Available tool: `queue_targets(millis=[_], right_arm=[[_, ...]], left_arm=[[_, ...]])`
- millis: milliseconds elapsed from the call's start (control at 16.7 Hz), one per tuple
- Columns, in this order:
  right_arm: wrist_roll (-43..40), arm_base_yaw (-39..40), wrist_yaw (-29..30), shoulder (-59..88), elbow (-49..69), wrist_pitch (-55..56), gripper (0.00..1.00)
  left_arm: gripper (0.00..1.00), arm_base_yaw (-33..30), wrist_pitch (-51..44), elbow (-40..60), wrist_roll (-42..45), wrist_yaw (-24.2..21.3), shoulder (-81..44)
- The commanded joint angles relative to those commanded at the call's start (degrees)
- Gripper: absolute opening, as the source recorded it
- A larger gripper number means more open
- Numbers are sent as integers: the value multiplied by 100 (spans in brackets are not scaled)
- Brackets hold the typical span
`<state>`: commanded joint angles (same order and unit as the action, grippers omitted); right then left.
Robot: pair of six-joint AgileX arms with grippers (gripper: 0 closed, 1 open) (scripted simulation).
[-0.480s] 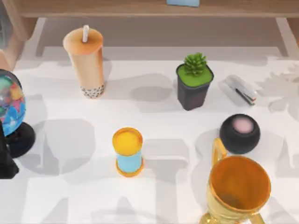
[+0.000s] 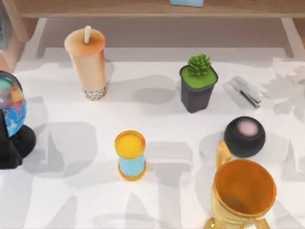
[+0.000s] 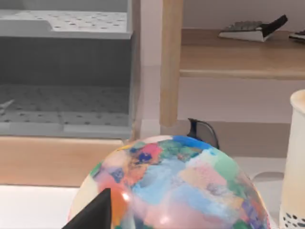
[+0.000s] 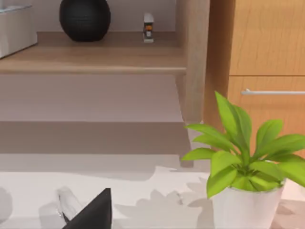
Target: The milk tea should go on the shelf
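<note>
The milk tea [image 2: 88, 62] is a tall tan-orange cup with a white straw and dark pearls at its base. It stands upright at the back left of the white table, and its side also shows in the left wrist view [image 3: 295, 157]. The shelf [image 2: 143, 8] is a light wooden board along the back edge, raised on wooden side supports [image 3: 238, 59] [image 4: 95, 59]. My left arm [image 2: 5, 152] is at the table's left edge beside a globe, well short of the cup. A dark part of my left gripper [image 3: 93, 217] sits just in front of the globe. My right gripper [image 4: 93, 214] faces the shelf's right support.
A colourful globe [image 2: 12, 102] stands at the left edge. Also on the table are a yellow-and-blue cylinder [image 2: 130, 155], a small potted succulent [image 2: 198, 83], a stapler [image 2: 246, 91], a black round speaker [image 2: 244, 136] and a gold trophy [image 2: 243, 191]. A white potted plant [image 4: 248, 167] stands near the right gripper.
My left arm has moved slightly inward and toward the back at the left edge, now covering more of the globe's base. Nothing on the table has moved.
</note>
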<state>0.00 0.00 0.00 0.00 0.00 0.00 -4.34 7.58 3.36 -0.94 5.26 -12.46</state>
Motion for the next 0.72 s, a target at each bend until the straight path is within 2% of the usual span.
queue_targets(millis=[180,420,720], right_arm=[[0,0,0,0,0,0,100],[0,0,0,0,0,0,100],[0,0,0,0,0,0,100]], left_arm=[[100,-367,913,244,-43,520,-1411],[100,-1010,2639,836,-88,1177,-3821],[100,-2058,4830,1778,-143,1640,-6792]])
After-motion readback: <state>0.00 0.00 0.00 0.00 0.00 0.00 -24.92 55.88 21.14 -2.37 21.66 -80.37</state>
